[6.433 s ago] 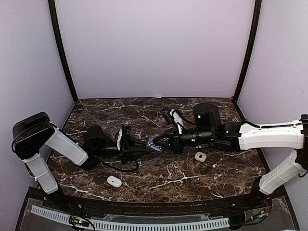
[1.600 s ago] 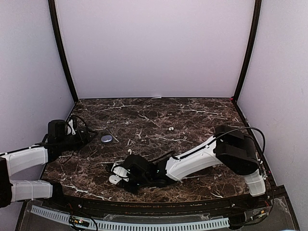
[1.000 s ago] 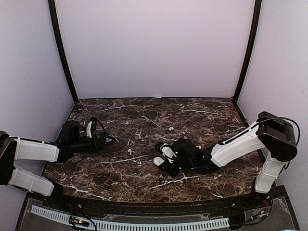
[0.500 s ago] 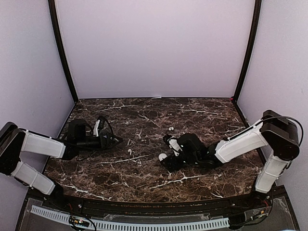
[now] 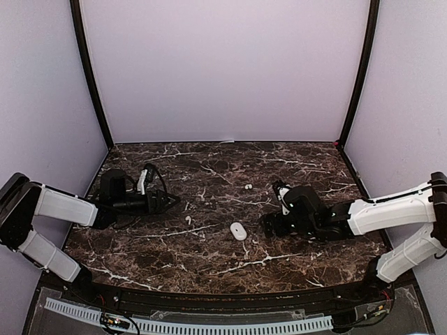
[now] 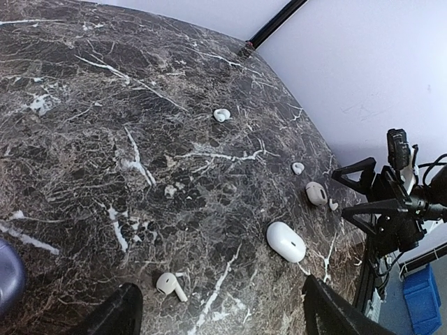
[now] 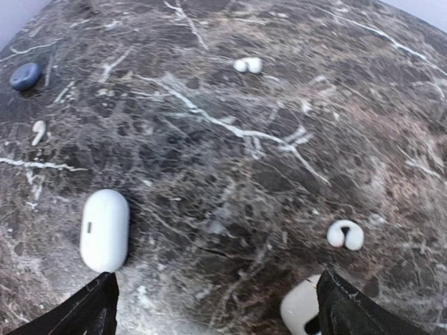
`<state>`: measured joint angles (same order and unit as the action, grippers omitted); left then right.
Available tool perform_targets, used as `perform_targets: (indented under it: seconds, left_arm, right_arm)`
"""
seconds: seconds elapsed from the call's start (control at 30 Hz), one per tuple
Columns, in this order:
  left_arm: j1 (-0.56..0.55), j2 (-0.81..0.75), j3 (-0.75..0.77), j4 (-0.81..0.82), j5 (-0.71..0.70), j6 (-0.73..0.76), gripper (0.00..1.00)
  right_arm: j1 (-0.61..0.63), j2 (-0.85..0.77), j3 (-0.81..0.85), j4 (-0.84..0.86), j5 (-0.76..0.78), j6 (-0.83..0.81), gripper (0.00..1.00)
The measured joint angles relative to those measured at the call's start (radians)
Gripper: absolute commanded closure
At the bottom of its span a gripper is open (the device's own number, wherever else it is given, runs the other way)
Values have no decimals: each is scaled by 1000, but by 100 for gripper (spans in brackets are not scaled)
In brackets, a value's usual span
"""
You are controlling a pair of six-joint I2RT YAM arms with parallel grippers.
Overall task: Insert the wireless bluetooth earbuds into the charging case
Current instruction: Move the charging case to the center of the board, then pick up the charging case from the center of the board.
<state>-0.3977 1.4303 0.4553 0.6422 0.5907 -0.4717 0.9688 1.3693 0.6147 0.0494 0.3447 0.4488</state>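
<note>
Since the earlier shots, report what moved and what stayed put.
The right gripper carried the white case from the near left to mid-table, let it go, opened and pulled back rightward. The left gripper, open, reached rightward toward the middle. The near earbud and the far earbud stayed put.

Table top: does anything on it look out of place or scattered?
Yes. The earbuds are scattered loose over the marble table: a stemmed one at the left, a curled one at the right. The white case lies closed in the middle, apart from all of them.
</note>
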Motion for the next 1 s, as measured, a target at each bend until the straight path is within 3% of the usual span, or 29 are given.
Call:
perform_targets:
  seconds: [0.43, 1.0]
  left_arm:
    - [0, -88, -45, 34, 6, 45, 19]
    - [0, -85, -76, 103, 15, 51, 19]
  right_arm:
    - [-108, -69, 8, -329, 38, 249, 12]
    - [-130, -49, 46, -440, 28, 424, 25]
